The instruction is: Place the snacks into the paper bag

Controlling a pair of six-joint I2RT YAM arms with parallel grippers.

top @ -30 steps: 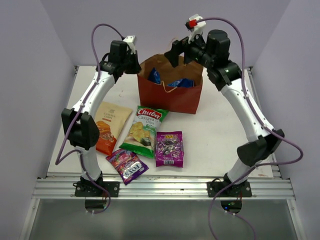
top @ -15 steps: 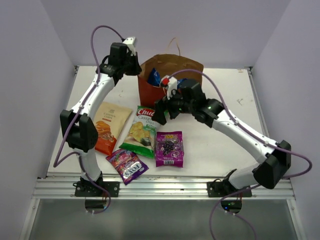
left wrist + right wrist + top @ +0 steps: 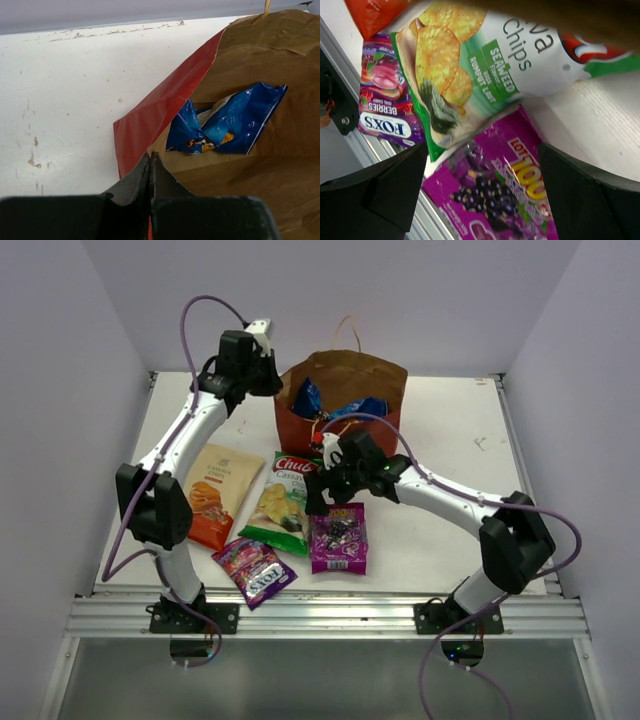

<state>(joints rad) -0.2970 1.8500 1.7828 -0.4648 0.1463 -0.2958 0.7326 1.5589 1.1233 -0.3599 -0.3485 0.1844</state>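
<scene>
Left gripper (image 3: 150,167): fingers are pressing together, clamping the left top rim of the paper bag (image 3: 260,60), right where the red outer wall is meeting the tan inside. In the top view the left gripper (image 3: 262,375) is sitting at the bag's upper left corner, with the arm reaching up along the left side of the table (image 3: 450,430).

Right gripper (image 3: 480,165): fingers are standing wide apart, holding nothing. It is hovering low over the spot where the right edge of the Chuba packet (image 3: 485,65) is next to the left edge of the grape candy pack (image 3: 505,195). It is not touching either. In the top view the right gripper (image 3: 322,495) is in front of the bag, with the arm stretching in from the right.

The paper bag (image 3: 292,430) is standing upright and open at the back middle of the table. The blue Doritos packet (image 3: 225,122) is lying inside it, crumpled against the inner wall, and is showing at the mouth from above (image 3: 335,405).

The rest are lying flat on the table in front of the bag:
- Chuba packet (image 3: 285,502), at center.
- Beige-orange chips (image 3: 215,495), just left of it.
- Grape candy pack (image 3: 338,538), near right.
- Fox's berries pack (image 3: 255,572), nearest the front edge, tilted.

The right wrist view is also catching the Fox's berries pack (image 3: 385,107) and a corner of the beige-orange chips (image 3: 370,12).
</scene>
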